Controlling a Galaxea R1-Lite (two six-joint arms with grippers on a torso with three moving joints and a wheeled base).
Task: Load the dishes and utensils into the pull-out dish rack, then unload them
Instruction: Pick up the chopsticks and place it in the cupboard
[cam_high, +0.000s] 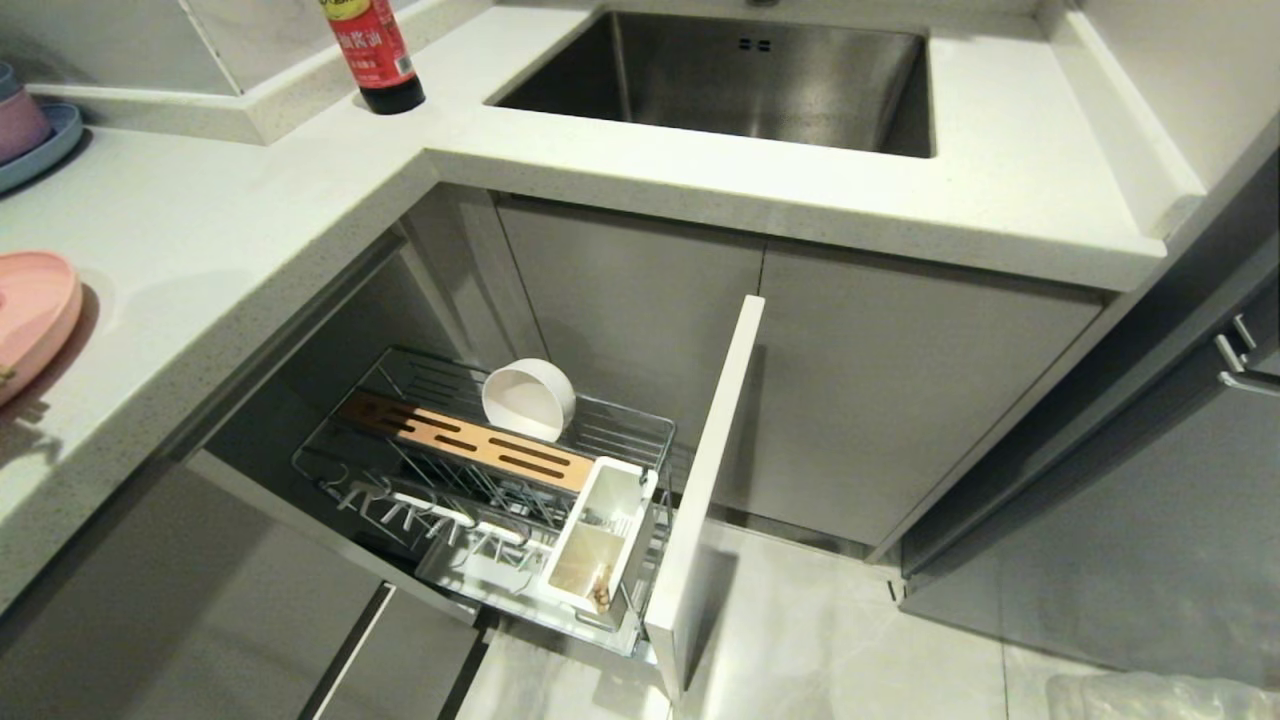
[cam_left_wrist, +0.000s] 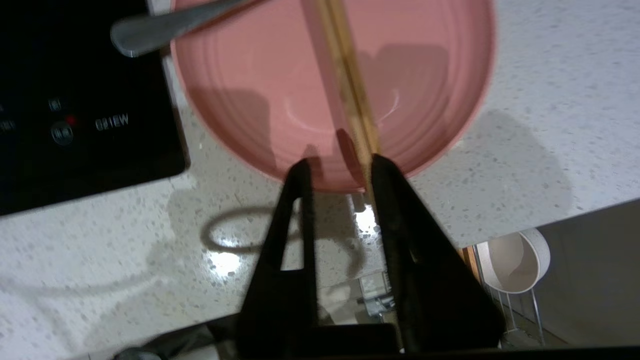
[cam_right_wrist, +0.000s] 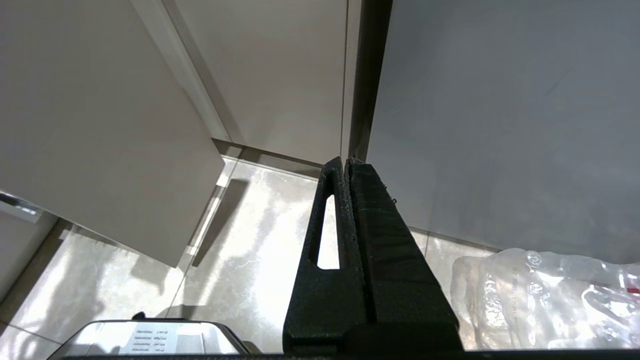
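The pull-out dish rack (cam_high: 640, 425) stands open below the counter, with the cream-white bowl (cam_high: 528, 400) on edge behind its slotted wooden board (cam_high: 460, 440); the white caddy (cam_high: 600, 535) sits at the front. The salmon-pink plate (cam_high: 35, 310) lies on the counter at far left. In the left wrist view the chopsticks (cam_left_wrist: 350, 85) lie across the plate (cam_left_wrist: 260, 90) and the spoon (cam_left_wrist: 165, 30) rests on its rim. My left gripper (cam_left_wrist: 341, 161) hovers open at the plate's near rim, the chopsticks running along one finger's inner face. My right gripper (cam_right_wrist: 346, 160) hangs shut above the floor.
A steel sink (cam_high: 740, 80) and a dark sauce bottle (cam_high: 375, 55) are on the far counter, and stacked bowls on a blue plate (cam_high: 30, 135) at far left. A black hob (cam_left_wrist: 75, 100) borders the plate. The rack's front panel (cam_high: 705, 480) juts out. A plastic bag (cam_right_wrist: 550, 295) lies on the floor.
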